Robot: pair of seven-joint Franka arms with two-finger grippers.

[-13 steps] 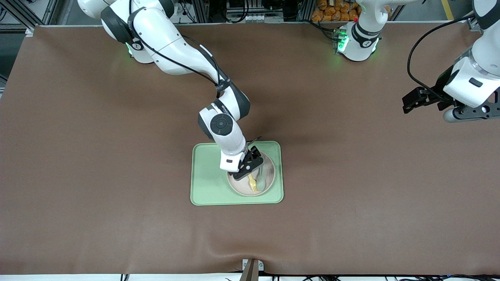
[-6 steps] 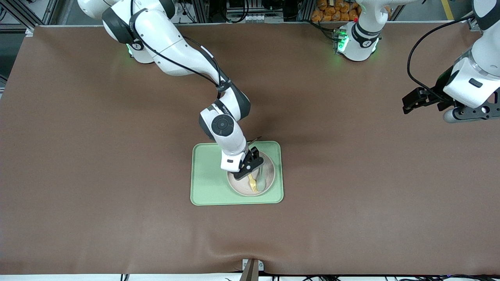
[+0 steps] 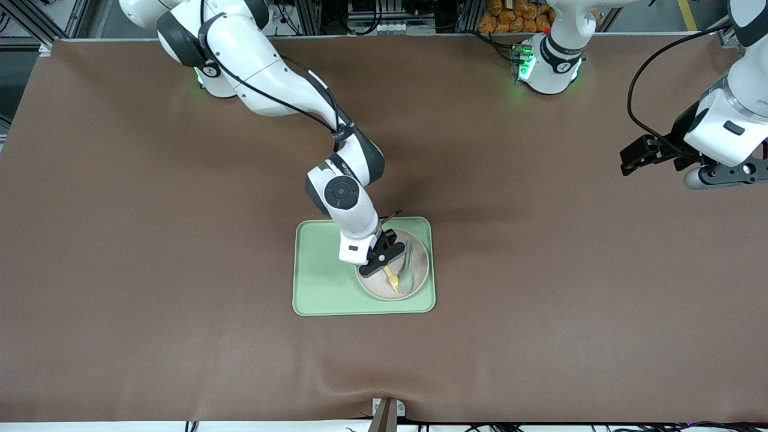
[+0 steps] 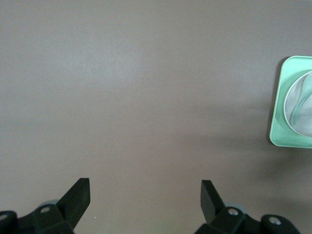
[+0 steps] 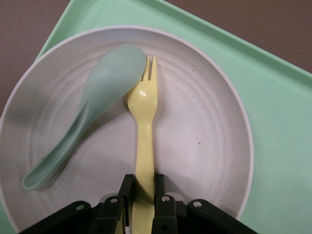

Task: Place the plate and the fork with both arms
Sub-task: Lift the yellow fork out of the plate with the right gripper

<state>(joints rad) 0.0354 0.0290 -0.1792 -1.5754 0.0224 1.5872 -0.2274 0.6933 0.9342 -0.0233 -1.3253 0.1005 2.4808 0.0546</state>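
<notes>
The right claw (image 5: pixel 144 195) grips the fork (image 5: pixel 143 122) handle on the plate (image 5: pixel 204 141); lifting may drag the spoon (image 5: pixel 92 107) touching it. The left claw (image 4: pixel 145 192), open, waits well apart from the plate.

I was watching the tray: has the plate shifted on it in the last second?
Yes. The plate has slid toward the tray's edge at the left arm's end, with the right gripper shut on the fork.

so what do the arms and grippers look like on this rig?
Two white jointed arms with dark grey joints, black cables looped along them, bases lit green. Right gripper and left gripper are black, each with two flat fingers.
</notes>
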